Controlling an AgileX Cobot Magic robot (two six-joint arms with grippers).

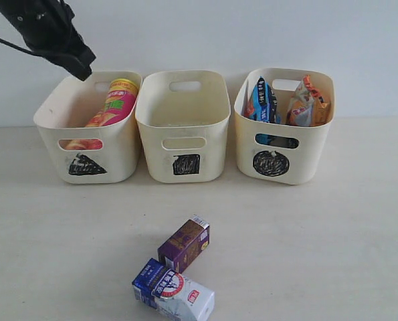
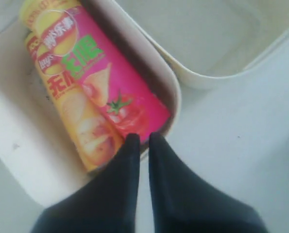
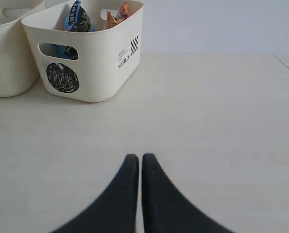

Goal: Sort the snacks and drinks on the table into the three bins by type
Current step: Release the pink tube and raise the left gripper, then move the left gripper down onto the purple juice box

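The triangle-marked bin [image 1: 51, 120] on the left holds a pink chip tube [image 1: 118, 101] and a yellow chip tube [image 2: 86, 124] side by side. My left gripper [image 2: 141, 138] hovers above that bin's rim, shut and empty; its arm [image 1: 51, 33] shows at the top left. The square-marked middle bin [image 1: 182, 127] has nothing visible inside. In the circle-marked bin [image 1: 282, 137] stand a blue-black bag [image 1: 262, 101] and an orange-tan bag [image 1: 309, 103]. A purple carton [image 1: 184, 243] and a blue-and-white carton [image 1: 173, 291] lie on the table in front. My right gripper [image 3: 136, 157] is shut over bare table, holding nothing.
The pale table [image 1: 332, 241] stretches around the cartons. A plain wall [image 1: 252, 33] rises right behind the bins. The two cartons lie touching, near the table's front edge.
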